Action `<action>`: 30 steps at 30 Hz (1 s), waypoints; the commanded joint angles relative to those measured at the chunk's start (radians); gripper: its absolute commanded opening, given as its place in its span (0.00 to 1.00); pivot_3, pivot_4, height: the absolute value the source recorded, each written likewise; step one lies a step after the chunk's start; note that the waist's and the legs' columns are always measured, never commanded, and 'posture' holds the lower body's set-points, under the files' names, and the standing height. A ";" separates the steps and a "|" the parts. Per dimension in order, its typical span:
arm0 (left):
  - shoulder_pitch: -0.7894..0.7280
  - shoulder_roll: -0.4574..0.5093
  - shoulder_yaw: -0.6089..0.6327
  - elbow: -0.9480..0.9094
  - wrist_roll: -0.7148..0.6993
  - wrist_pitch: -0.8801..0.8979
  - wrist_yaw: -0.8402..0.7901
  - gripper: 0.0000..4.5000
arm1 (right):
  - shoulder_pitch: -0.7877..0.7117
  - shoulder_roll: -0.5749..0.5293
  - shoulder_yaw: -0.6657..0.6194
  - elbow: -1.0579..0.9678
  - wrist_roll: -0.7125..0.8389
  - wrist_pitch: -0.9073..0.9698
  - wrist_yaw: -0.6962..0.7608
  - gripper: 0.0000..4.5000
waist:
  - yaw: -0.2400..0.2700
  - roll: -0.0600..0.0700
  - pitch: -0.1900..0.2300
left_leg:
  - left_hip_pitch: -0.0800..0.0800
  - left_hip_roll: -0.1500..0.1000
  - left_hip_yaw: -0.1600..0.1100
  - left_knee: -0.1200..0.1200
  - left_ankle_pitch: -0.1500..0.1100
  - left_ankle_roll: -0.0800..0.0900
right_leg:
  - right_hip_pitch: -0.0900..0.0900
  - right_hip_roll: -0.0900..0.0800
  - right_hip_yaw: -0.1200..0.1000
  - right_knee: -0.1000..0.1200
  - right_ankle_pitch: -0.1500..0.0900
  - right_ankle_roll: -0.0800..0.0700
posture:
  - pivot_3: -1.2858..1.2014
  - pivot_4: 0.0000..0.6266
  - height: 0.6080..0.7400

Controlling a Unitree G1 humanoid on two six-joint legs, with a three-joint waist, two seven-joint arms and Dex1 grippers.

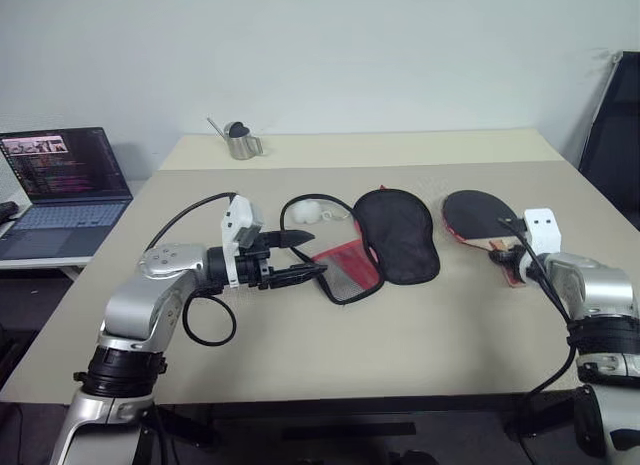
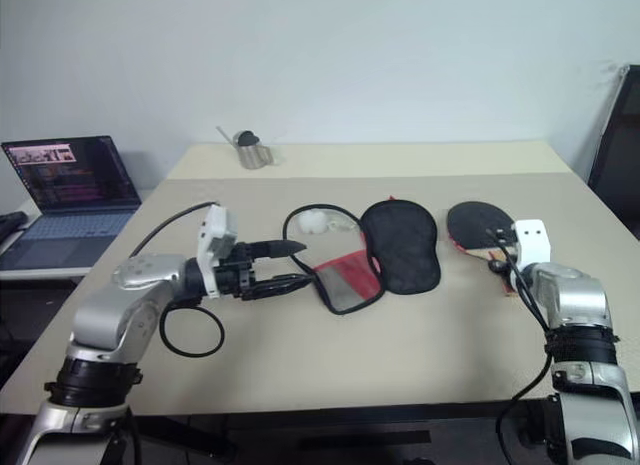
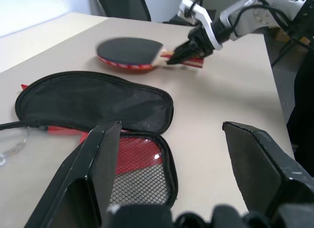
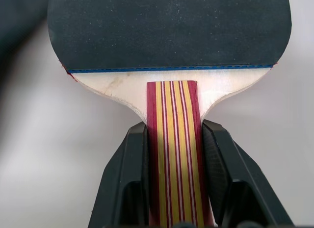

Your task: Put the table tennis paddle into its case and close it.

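Your right gripper (image 4: 174,139) clamps paddle (image 1: 478,217) handle. Paddle at table's (image 1: 420,335) right side, long axis running away from you, blade far, handle near. Your left gripper (image 1: 300,255) spread wide, empty, beside unzipped case (image 1: 385,240).

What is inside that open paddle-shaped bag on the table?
The case lies unzipped and spread flat. Its two halves show black lining and a red part with mesh; white ball-like things show in a clear part. The table tennis paddle is apart, its handle gripped by the right hand.

Opened case (image 1: 385,243) mid-table, paddle (image 1: 478,218) to its right, laptop (image 1: 62,190) far left.
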 commanded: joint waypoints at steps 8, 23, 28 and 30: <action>0.067 0.060 0.088 -0.037 -0.018 -0.024 0.030 0.80 | -0.092 0.209 0.016 -0.291 0.072 0.182 -0.136 0.25 | 0.004 0.000 0.000 | -0.001 0.000 0.000 0.000 0.000 0.000 | -0.002 0.000 0.001 0.001 0.000 0.000 | 0.52 0.24 1.00; 0.067 0.059 0.072 -0.027 -0.008 -0.043 0.043 0.80 | -0.097 0.400 0.100 -0.130 0.012 0.036 -0.251 0.25 | -0.004 0.000 0.000 | -0.008 0.000 0.007 0.000 0.000 0.000 | -0.015 0.001 0.009 0.004 0.000 0.000 | 0.52 0.24 1.00; 0.056 0.051 0.058 -0.021 -0.004 -0.050 0.040 0.80 | -0.119 0.417 0.127 -0.007 -0.028 -0.064 -0.267 0.25 | -0.008 0.000 0.000 | -0.008 0.001 0.010 0.000 0.000 0.000 | -0.016 0.001 0.011 0.006 0.000 0.000 | 0.52 0.24 1.00; 0.053 0.049 0.053 -0.021 -0.003 -0.051 0.041 0.80 | -0.126 0.423 0.134 0.029 -0.037 -0.090 -0.269 0.25 | -0.010 0.000 0.000 | -0.008 0.001 0.012 0.000 0.000 0.000 | -0.018 0.002 0.013 0.007 0.000 0.000 | 0.52 0.24 1.00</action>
